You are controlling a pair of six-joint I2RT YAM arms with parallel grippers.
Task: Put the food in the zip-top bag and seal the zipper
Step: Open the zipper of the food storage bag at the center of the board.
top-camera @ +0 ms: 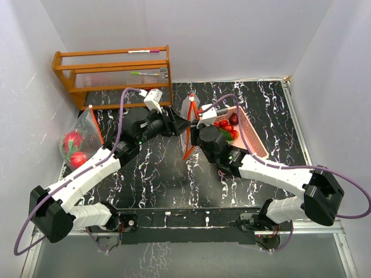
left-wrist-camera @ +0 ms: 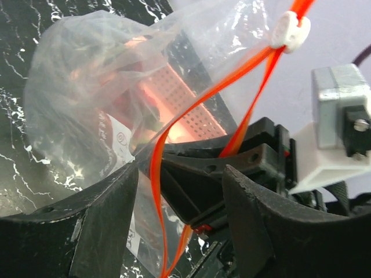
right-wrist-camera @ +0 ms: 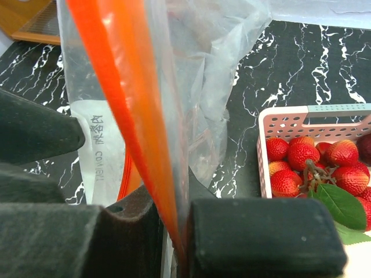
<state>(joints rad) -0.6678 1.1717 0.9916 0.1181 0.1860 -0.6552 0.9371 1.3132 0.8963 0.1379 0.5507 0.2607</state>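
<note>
While your right gripper (right-wrist-camera: pixel 174 231) clamps the zip-top bag's (right-wrist-camera: pixel 226 69) zipper (right-wrist-camera: pixel 124 98) to hold it upright, your left gripper (left-wrist-camera: pixel 177 185) straddles it, fingers apart

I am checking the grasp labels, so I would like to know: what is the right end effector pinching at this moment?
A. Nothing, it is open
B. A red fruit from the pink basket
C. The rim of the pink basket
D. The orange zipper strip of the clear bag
D: in the right wrist view the right end effector is shut on the orange zipper strip of the clear bag, while the red fruits lie apart in the pink basket.
</note>
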